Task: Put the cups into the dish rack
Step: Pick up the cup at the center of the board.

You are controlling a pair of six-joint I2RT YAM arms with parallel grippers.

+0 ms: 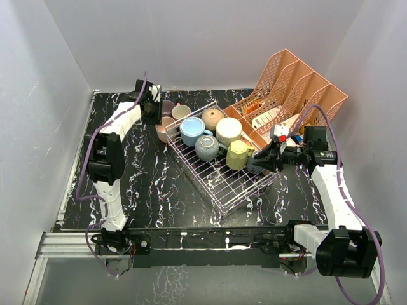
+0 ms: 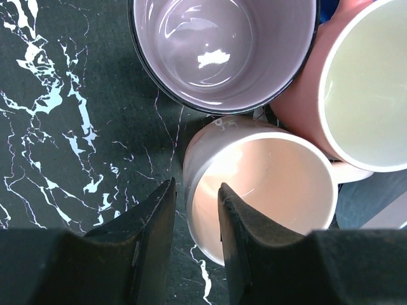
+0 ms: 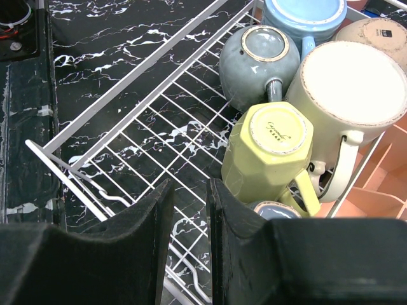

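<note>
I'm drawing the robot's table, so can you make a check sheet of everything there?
Surface: black marbled table; no spills seen.
Job's things: dish rack holds at least five base-up cups; three upright cups stand outside it.
Clutter: salmon organiser holding small items.
Grippers: left gripper straddles the pink cup wall, grip unclear; right gripper over the rack, nothing between its fingers.
Cables: purple cables run along both arms.
Surroundings: white walls.
</note>
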